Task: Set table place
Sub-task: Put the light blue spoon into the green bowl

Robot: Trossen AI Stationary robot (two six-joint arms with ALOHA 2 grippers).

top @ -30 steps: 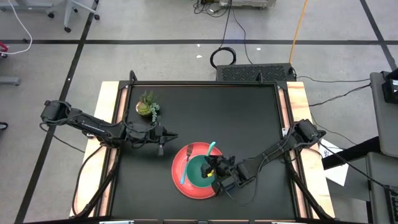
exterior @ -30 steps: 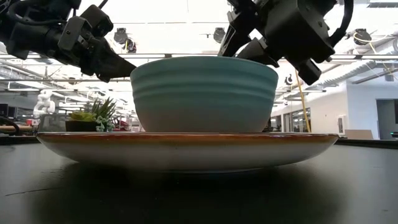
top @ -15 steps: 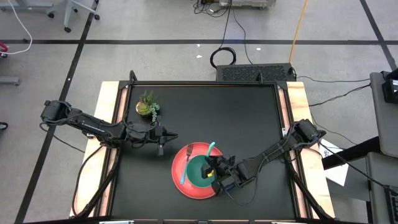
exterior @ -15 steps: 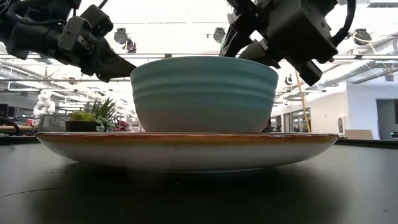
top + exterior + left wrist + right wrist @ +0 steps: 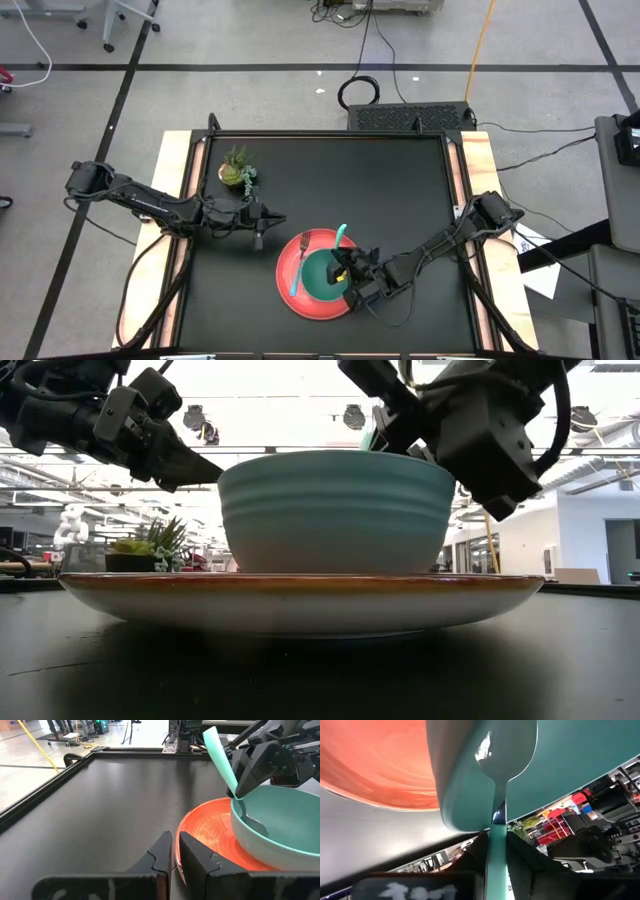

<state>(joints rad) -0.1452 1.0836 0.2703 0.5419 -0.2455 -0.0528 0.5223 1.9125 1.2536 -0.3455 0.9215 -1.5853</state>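
Observation:
The red plate (image 5: 300, 295) lies on the black table (image 5: 330, 180) near its near edge, and the teal bowl (image 5: 322, 280) stands on it. The fork (image 5: 297, 272) with the light-blue handle lies on the plate left of the bowl. My right gripper (image 5: 350, 273) is over the bowl's right side, shut on the spoon (image 5: 225, 765). The spoon's head lies inside the bowl (image 5: 280, 835). My left gripper (image 5: 263, 229) hangs shut and empty left of the plate (image 5: 210, 835). My right gripper pinches the spoon's light-blue handle (image 5: 496, 827) between its two fingers, low on the handle, near the bowl's rim. The fingers (image 5: 250, 775) come from the table's right, slanting down. The spoon's head (image 5: 252, 822) rests inside the bowl, and the handle slants up past the rim.
A small green potted plant (image 5: 238, 170) stands at the table's far left and shows behind the plate in the low view (image 5: 150, 550). Wooden strips (image 5: 182, 180) run along the table's left and right sides. The bare black top lies beyond the plate.
My right gripper has tipped and gone a little toward the table's right edge with the spoon. The bowl has slid slightly rightward on the plate. The plate and my left gripper have stayed where they were.

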